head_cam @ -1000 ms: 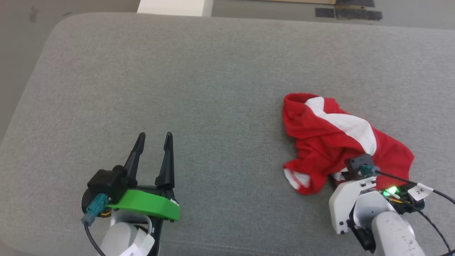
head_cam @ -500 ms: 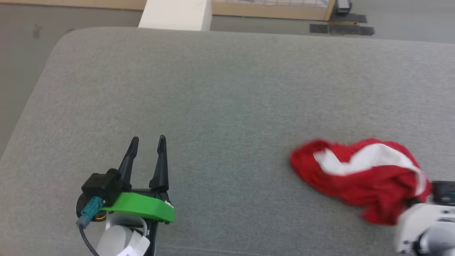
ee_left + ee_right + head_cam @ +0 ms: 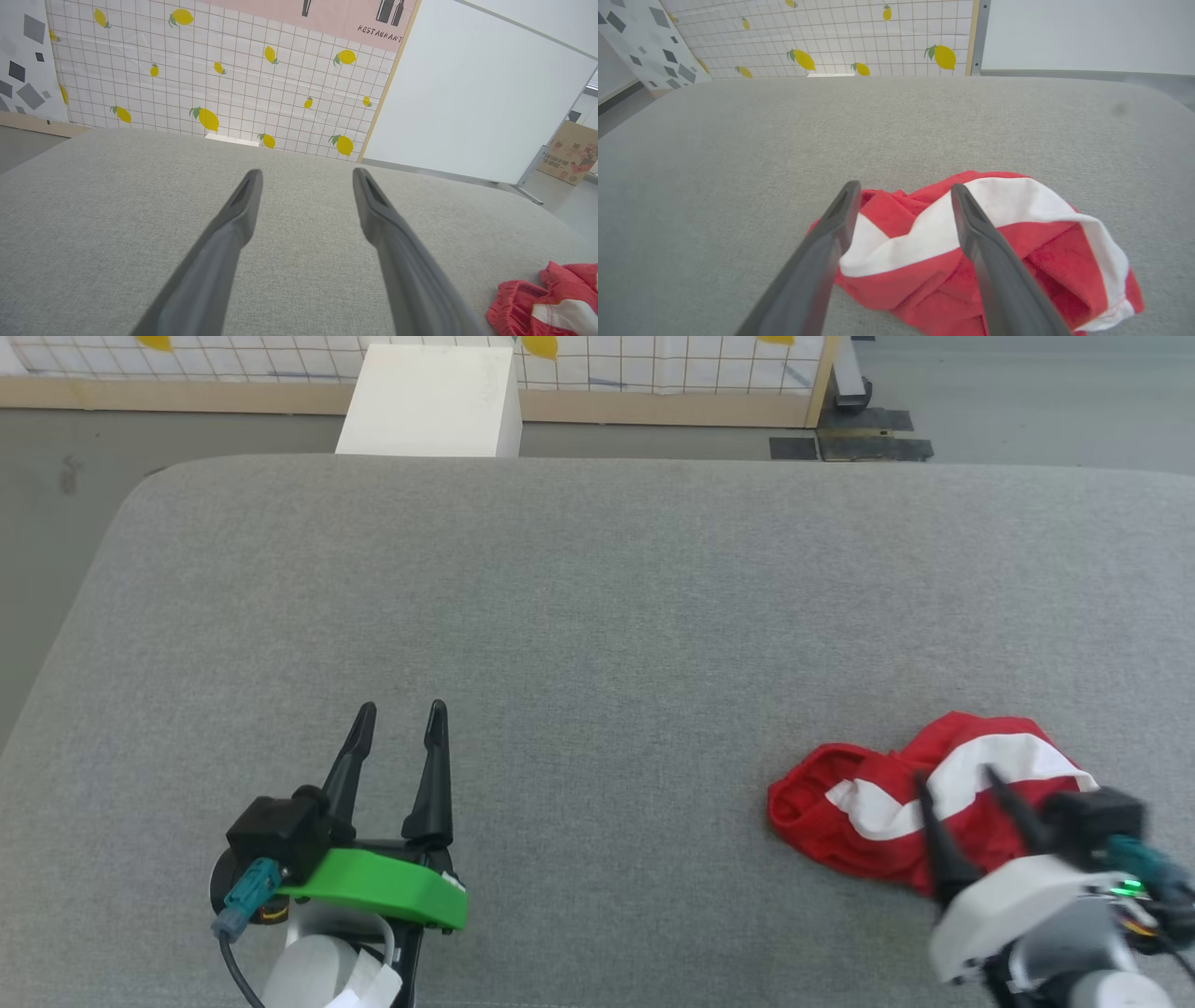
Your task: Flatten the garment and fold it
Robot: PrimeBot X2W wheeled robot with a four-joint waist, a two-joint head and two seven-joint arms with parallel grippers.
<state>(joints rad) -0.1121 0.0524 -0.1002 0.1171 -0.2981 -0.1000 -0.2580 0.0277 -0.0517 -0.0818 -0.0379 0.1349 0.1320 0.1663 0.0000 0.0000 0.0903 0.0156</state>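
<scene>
Head camera overhead, wrist cameras low along shared cushion [image 3: 597, 597]

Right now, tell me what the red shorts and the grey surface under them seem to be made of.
Red shorts: thin, soft cloth, probably synthetic sportswear fabric; matte, crumpled into loose folds. Grey surface: woven upholstery cloth, matte, with a fine flecked weave; its rounded edges suggest padding.

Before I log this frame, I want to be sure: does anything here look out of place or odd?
Only the shorts: they lie crumpled in a heap on the cushion, at the robot's right, white stripe twisted, not flat. The open right end effector hovers over them, gripping nothing. Nothing looks spilled or damaged.
</scene>
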